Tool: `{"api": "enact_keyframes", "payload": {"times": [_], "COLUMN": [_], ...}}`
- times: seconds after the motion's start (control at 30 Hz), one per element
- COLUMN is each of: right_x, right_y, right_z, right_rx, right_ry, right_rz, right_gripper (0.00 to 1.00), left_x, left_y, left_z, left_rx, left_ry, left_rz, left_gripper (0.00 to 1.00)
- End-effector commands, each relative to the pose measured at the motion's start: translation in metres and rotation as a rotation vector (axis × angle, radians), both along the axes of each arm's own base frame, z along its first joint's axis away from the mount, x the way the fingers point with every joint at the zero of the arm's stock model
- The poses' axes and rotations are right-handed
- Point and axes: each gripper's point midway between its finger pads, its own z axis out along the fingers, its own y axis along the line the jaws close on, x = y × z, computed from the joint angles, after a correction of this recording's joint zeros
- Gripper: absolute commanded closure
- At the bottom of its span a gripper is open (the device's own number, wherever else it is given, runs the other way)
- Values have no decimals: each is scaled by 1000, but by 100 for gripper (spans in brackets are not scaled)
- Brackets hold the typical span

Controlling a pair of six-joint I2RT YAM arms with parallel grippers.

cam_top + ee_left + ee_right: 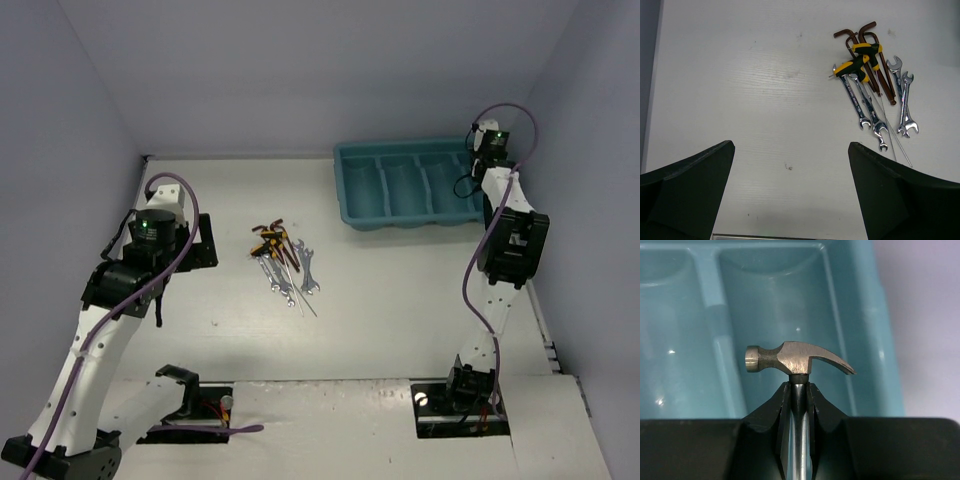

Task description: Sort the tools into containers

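Note:
My right gripper is shut on the shaft of a small steel claw hammer and holds it above the rightmost compartment of the teal tray. In the top view the tray sits at the back right with the right gripper over its right end. A pile of tools lies mid-table: silver wrenches, reddish hex keys and yellow-and-black handled keys. My left gripper is open and empty over bare table, left of the pile.
Grey walls close in the table on the left, back and right. The right wall runs close beside the tray's right rim. The left arm stands at the table's left side.

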Motion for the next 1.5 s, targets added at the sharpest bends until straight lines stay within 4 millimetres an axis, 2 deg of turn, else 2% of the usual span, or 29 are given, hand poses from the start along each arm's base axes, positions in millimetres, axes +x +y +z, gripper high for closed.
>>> {"api": "enact_keyframes", "payload": {"times": [0.0, 0.13, 0.23, 0.37, 0.47, 0.5, 0.57, 0.63, 0.67, 0.7, 0.73, 0.77, 0.83, 0.93, 1.03, 1.1, 1.17, 1.23, 1.27, 1.33, 1.37, 1.47], "right_x": [36, 44, 49, 52, 50, 48, 41, 27, 16, 7, -2, -12, -42, -82, -112, -123, -134, -140, -145, -151, -154, -156], "right_y": [-7, -8, -5, 2, 25, 38, 68, 133, 151, 181, 211, 233, 296, 370, 401, 390, 362, 333, 309, 277, 254, 194], "right_z": [72, 70, 80, 104, 141, 149, 178, 194, 196, 195, 195, 192, 179, 159, 135, 120, 112, 122, 122, 118, 125, 124], "right_rx": [-42, -46, -44, -57, -53, -46, -40, -7, 21, 58, 95, 125, 184, 261, 355, 376, 356, 358, 353, 369, 374, 357], "right_ry": [-219, -226, -254, -296, -355, -365, -404, -418, -416, -416, -414, -405, -368, -312, -255, -238, -249, -287, -298, -296, -314, -321], "right_rz": [-20, -23, -20, -17, 21, 48, 96, 190, 208, 238, 269, 298, 381, 482, 478, 392, 272, 188, 135, 76, 35, -69], "right_gripper": [90, 81, 64, 37, 31, 30, 29, 29, 29, 29, 29, 30, 30, 31, 32, 34, 35, 35, 36, 36, 36, 36], "left_x": [11, 14, 16, 16, 16, 15, 15, 14, 14, 13, 12, 12, 9, 5, 0, -2, -4, -5, -6, -6, -6, -6], "left_y": [-7, -8, -8, -8, -9, -9, -9, -7, -7, -6, -6, -6, -6, -4, -4, -5, -7, -9, -11, -12, -13, -14], "left_z": [21, 16, 13, 10, 11, 11, 12, 14, 15, 17, 19, 20, 25, 26, 28, 28, 29, 30, 30, 31, 32, 31], "left_rx": [-41, -31, -23, -20, -24, -27, -29, -27, -26, -27, -28, -31, -35, -33, -40, -49, -61, -73, -81, -88, -91, -95], "left_ry": [-61, -41, -34, -24, -27, -28, -32, -42, -45, -50, -56, -62, -78, -88, -100, -104, -108, -112, -112, -114, -115, -115], "left_rz": [-5, -12, -11, -11, -14, -14, -13, -7, -7, -6, -6, -8, -11, -14, -20, -26, -34, -41, -45, -49, -53, -60], "left_gripper": [5, 5, 5, 5, 5, 5, 5, 4, 4, 5, 5, 5, 5, 5, 5, 4, 4, 5, 5, 5, 5, 4]}}
